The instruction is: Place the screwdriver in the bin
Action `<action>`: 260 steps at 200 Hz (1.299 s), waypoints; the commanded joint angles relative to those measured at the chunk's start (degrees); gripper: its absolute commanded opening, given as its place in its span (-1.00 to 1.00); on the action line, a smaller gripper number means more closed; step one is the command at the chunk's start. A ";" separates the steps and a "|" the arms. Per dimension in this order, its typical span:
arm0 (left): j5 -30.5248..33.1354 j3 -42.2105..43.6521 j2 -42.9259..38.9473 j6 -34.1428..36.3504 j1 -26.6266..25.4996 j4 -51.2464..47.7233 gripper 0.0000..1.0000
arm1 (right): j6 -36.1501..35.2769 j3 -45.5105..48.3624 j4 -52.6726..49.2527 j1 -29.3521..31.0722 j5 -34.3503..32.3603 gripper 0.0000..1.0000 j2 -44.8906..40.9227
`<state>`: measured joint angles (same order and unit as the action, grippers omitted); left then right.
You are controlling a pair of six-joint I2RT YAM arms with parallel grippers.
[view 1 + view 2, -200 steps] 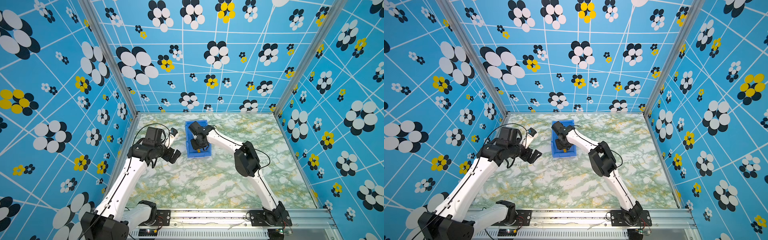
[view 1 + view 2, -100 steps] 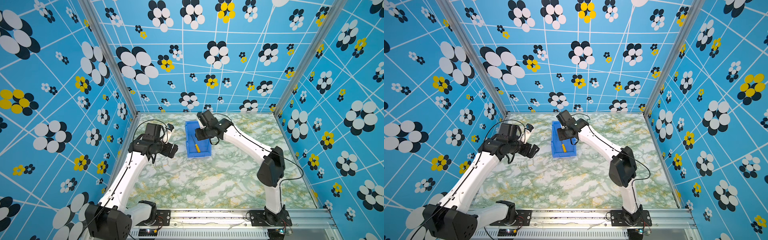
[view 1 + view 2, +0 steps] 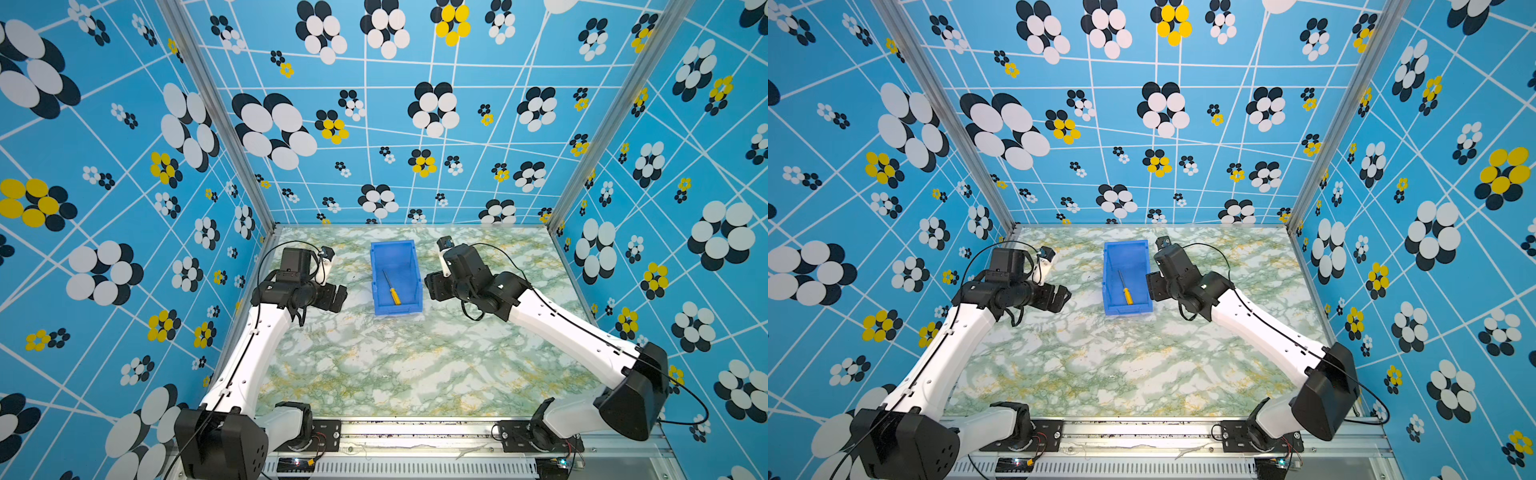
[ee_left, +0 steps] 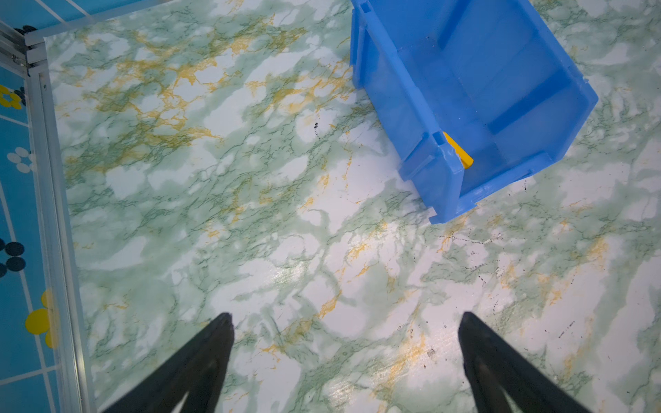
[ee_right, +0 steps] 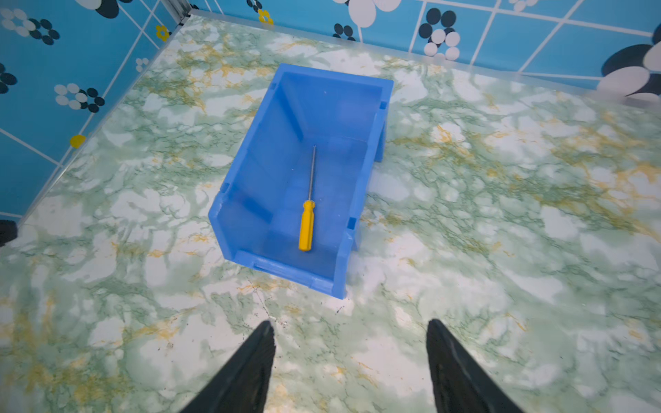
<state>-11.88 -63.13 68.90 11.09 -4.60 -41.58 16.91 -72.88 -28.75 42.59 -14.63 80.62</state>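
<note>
Screwdriver lies flat on the floor of the blue bin, touched by neither tool. Its yellow handle points to the bin's low front lip and ends just short of it. Its thin metal shaft runs toward the tall back wall. In both top views it sits slightly slanted, between the side walls and apart from both. The left wrist view catches only the end of the yellow handle past a front corner of the bin.

The bin stands upright on the green-and-yellow marbled table, toward the back and about midway between the arms.

The left tool has its jaws spread wide with only bare table between them. In both top views it sits to the left of the bin, clear of it.

The right tool is likewise spread and holds nothing, with only marbled table showing between its dark fingers. In both top views it is just beside the bin's right wall. It does not touch the wall.

Blue flower-patterned panels enclose the table on three sides.
</note>
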 commanded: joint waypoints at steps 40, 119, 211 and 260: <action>-1.56 1.26 -0.56 -3.80 4.57 4.56 0.98 | 4.98 22.04 9.88 -0.40 -11.66 0.56 -20.34; 1.77 14.74 0.43 -12.50 9.34 29.90 0.98 | 4.78 32.95 14.02 -6.91 -22.50 0.75 -26.47; 5.47 33.92 12.40 -16.88 10.68 71.81 0.99 | -4.43 42.77 36.34 -26.35 -22.89 0.88 -24.27; 5.94 36.55 14.97 -18.08 10.65 81.65 0.98 | -8.03 49.37 52.00 -32.81 -18.46 0.89 -20.02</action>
<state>-6.79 -27.68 82.65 -5.61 5.63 30.39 12.10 -26.41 11.77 11.49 -35.42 58.54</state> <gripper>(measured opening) 0.992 0.939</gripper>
